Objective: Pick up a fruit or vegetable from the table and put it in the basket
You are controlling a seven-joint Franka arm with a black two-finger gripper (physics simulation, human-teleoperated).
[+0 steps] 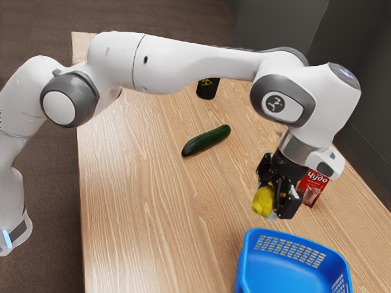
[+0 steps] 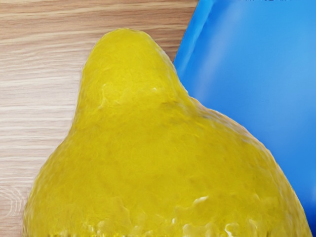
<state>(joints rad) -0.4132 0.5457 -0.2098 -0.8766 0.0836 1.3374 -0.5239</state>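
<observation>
In the exterior view my gripper [image 1: 276,198] is above the table, its fingers shut on a yellow, pear-shaped fruit [image 1: 263,201]. The same fruit [image 2: 153,158] looms large in the wrist view, its narrow end pointing away from the hand. A blue basket [image 1: 293,235] with slotted walls stands close by, toward the exterior view's bottom edge. Part of the basket [image 2: 252,64] lies beyond the fruit in the wrist view. A dark green cucumber [image 1: 206,141] rests on the table, well apart from the gripper.
Behind the gripper stands a red carton [image 1: 313,188], partly covered by the hand. A black can [image 1: 207,90] with a yellow mark is farther back, just below the arm. The wooden table [image 1: 140,213] extends beneath the arm.
</observation>
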